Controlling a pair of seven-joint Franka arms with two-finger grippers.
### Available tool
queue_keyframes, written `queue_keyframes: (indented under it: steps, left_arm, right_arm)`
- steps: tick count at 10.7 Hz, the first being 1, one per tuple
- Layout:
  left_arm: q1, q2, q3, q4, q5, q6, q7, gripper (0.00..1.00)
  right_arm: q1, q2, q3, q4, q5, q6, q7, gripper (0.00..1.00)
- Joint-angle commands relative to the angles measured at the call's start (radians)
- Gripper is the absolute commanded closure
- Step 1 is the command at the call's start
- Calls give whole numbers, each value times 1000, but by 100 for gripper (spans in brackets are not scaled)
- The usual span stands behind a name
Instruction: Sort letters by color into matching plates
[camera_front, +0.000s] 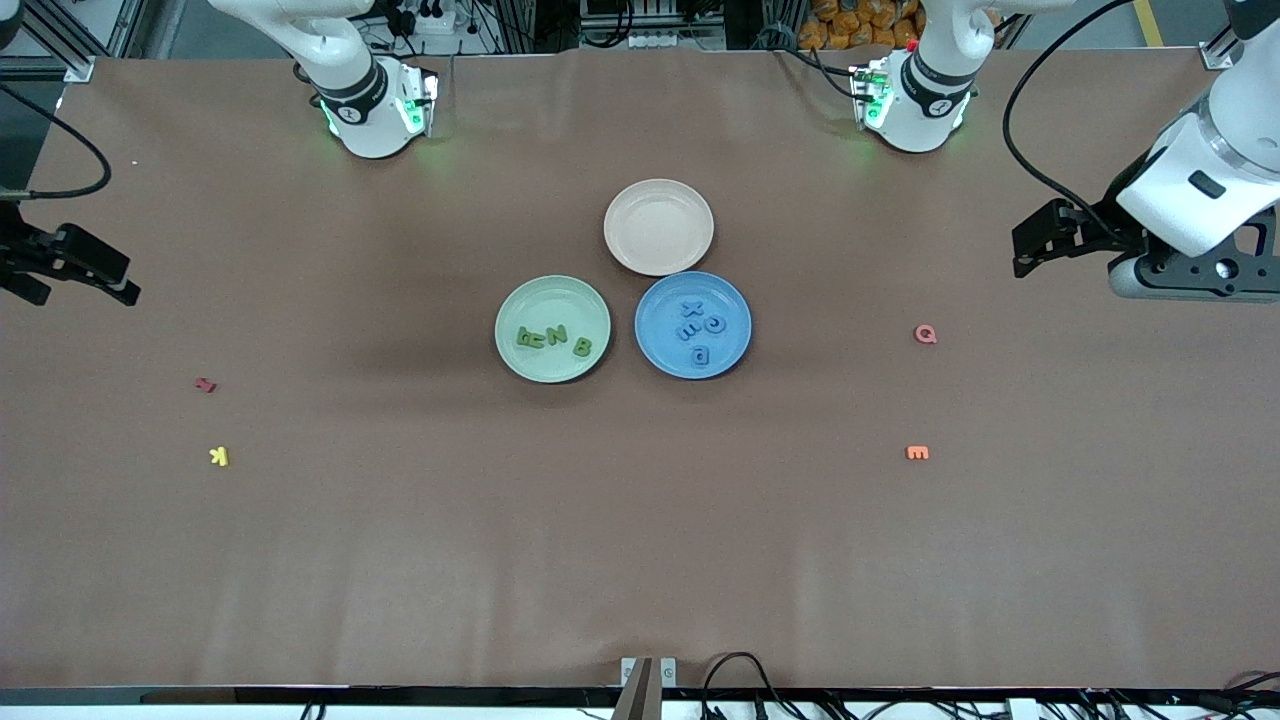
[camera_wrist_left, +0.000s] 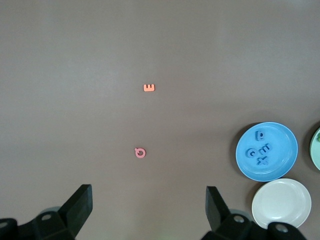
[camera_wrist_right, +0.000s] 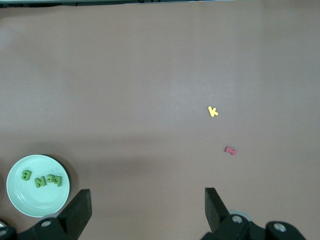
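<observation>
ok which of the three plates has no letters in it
The beige plate: it is bare and sits farthest from the front camera. The green plate holds green letters, and the blue plate holds blue letters.

light: even, overhead | shadows: soft, under plates | focus: sharp | glare: none

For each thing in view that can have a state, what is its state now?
Green plate: holds the green letters.
Blue plate: holds four blue letters.
Beige plate: empty.
Left gripper: open, holds nothing, over bare table.
Right gripper: open, holds nothing, over bare table.
</observation>
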Motion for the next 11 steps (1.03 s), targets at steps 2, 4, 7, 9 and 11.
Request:
queue_keyframes:
  steps: [2,4,7,9,11]
  left_arm:
    - [6,-70,4,-17,-4,-15,9,0]
    - [29,-110,-5,-75,-4,28,9,0]
    - [42,-128,-18,-105,-5,47,9,0]
    - [45,-168,-16,-173,-7,88,6,0]
    - [80,-164,-13,-170,-7,88,6,0]
  right_arm:
    - [15,1,-5,-11,-25,-4,-2,0]
    - [15,1,-5,-10,-25,-6,-2,0]
    - [18,1,-5,-10,-25,-6,-1,0]
    - [20,1,-5,-10,-25,-6,-1,0]
    - [20,1,-5,-10,-25,-6,-1,0]
